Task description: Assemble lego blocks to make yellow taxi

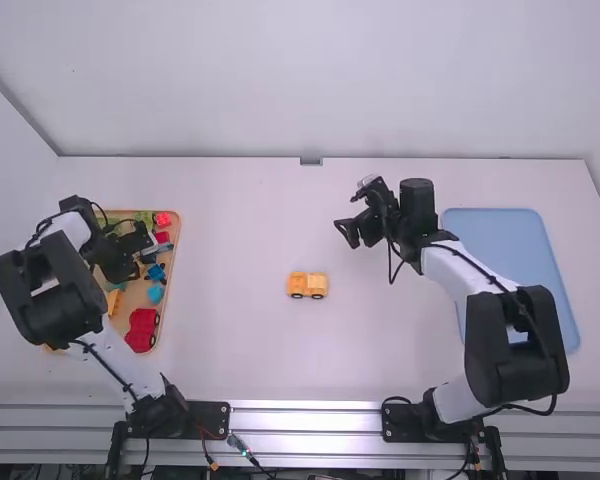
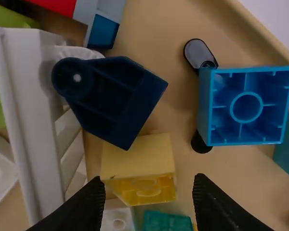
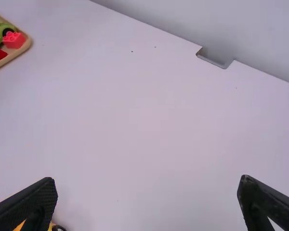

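Note:
Over the wooden tray (image 1: 172, 300) at the left, my left gripper (image 1: 140, 258) points down among the blocks. A yellow block (image 2: 139, 156) lies there on its side, its hollow underside partly showing; in the left wrist view my left gripper (image 2: 148, 199) is open, with fingers either side of the block's lower part and gaps between. A yellow-orange wheeled car base (image 1: 307, 285) sits mid-table. Up and right of it, my right gripper (image 1: 348, 232) stays over bare table; in the right wrist view this gripper (image 3: 147, 197) is wide open and holds nothing, the car base (image 3: 20, 225) partly behind a finger.
Around the yellow block lie a dark blue piece (image 2: 111, 101), a blue block (image 2: 245, 106), a teal block (image 2: 166, 221) and a white ribbed piece (image 2: 31, 110). A red vehicle (image 1: 142, 330) sits at the tray's near end. A light blue tray (image 1: 500, 240) is at the right.

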